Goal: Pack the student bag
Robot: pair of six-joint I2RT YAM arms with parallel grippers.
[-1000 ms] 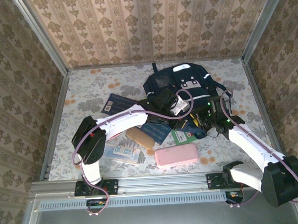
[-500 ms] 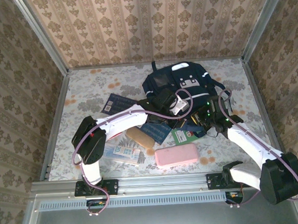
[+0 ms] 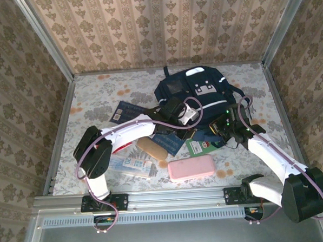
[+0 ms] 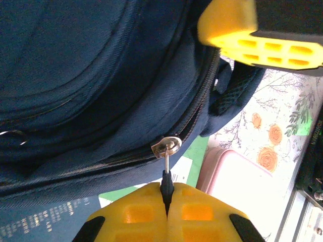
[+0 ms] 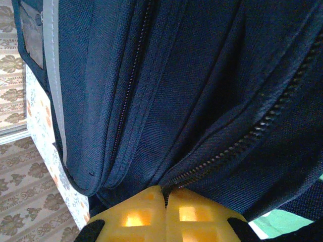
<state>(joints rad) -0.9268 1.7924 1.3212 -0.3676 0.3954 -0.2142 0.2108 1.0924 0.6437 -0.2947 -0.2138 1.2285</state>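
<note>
Bag: the backpack (image 3: 195, 89) lies at the far middle of the table (image 3: 95, 100), patch side up, with its lower edge turned toward the arms.
Step in hand: by my reading, running the zip open so the things on the table can go in.
How to do it well: draw the zip pull (image 4: 166, 147) along the line of the zip teeth (image 5: 237, 143), not up and away from them. The cloth next to the track should be held taut, so the slider has something to run against. The pull should go slowly and follow the curve of the bag's corner.
Left claw: the left gripper (image 4: 166, 204) is closed tight, and its yellow fingers meet on the thin tab of the zip pull. The metal slider sits just beyond the tips, on the seam.
Right claw: the right gripper (image 5: 165, 199) is closed too, with no gap between its fingers. It seems to pinch a fold of the bag's cloth right where the zip track ends at its tips.
Risk: the tab is thin and could slip out, and slack cloth could jam the slider.
Waiting nearby: a pink case (image 3: 191, 167) lies near the front edge of the table. A green book (image 3: 202, 147) lies just beside the bag's lower edge.
</note>
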